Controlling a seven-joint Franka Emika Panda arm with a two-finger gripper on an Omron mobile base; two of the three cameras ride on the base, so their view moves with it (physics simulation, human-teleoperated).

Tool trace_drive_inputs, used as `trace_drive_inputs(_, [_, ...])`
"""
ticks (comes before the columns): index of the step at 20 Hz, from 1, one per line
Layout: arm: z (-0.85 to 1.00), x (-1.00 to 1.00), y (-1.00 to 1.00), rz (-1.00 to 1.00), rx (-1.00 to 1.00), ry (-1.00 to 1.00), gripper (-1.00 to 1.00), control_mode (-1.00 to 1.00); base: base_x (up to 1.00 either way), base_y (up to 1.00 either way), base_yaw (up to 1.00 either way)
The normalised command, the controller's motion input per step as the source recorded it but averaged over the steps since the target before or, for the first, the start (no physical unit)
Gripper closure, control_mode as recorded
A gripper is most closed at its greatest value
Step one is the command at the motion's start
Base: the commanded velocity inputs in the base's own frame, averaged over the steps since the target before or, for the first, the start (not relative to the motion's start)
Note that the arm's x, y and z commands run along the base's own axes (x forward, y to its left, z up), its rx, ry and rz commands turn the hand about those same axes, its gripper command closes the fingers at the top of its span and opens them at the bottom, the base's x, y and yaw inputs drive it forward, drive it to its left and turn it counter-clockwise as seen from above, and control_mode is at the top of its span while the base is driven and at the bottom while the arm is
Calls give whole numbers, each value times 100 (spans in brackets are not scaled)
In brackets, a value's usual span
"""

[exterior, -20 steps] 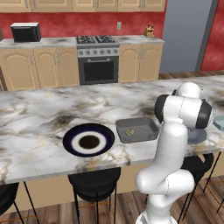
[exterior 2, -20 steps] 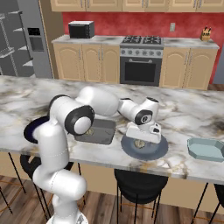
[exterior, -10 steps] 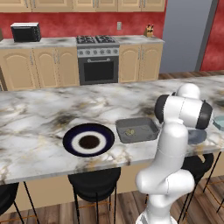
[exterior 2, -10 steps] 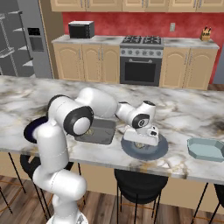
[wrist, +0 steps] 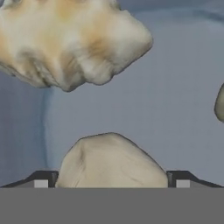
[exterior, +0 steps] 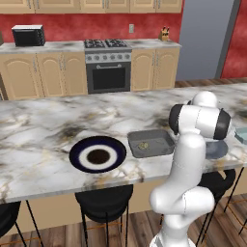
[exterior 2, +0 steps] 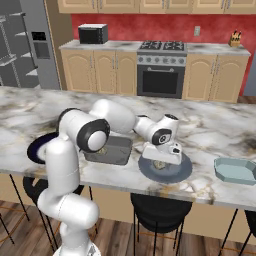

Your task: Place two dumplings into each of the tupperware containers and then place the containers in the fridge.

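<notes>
The tool (wrist: 111, 183) points down at a grey plate (exterior 2: 172, 171) on the marble bench (exterior 2: 210, 132), its two dark fingertips (wrist: 41, 180) spread wide to either side of a pale dumpling (wrist: 111, 162) that lies between them; the fingertips touch the dumpling on both sides, and it is gripped. A second, larger-looking dumpling (wrist: 70, 41), tan with orange and white mottling, lies beyond it on the same plate surface, and the edge of a third piece (wrist: 220, 104) shows at the right margin of the hand view. From the right base view the hand sits low over the plate, with the arm (exterior 2: 117, 117) bent across from the robot's left. Just beside the plate stands the dark grey container (exterior: 150, 143), a rectangular tray that holds a small speckled piece (exterior: 143, 145). Farther along the bench in that direction rests a round dark-blue-and-white plate (exterior: 98, 154). On the other side of the grey plate, near the bench edge, lies the pale bluish container (exterior 2: 237, 171). The fridge (exterior 2: 22, 47) stands open at the far left of the right base view, its shelves visible, beside the cabinets, a microwave (exterior 2: 93, 33) and the oven (exterior 2: 159, 70).
</notes>
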Motion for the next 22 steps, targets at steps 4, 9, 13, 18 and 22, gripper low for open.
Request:
trace_drive_inputs(4, [8, 0, 0, 0, 0, 0, 100, -100, 0, 0, 0])
trace_drive_inputs(9, [73, -4, 13, -1, 1, -3, 100, -100, 0, 0, 0])
trace_drive_inputs(13, [75, -9, 94, -1, -2, -7, 100, -100, 0, 0, 0])
trace_drive_inputs(18, [42, -2, 100, 1, -7, 0, 100, -100, 0, 0, 0])
trace_drive_inputs(22, [11, 0, 100, 4, -3, 12, 100, -100, 0, 0, 0])
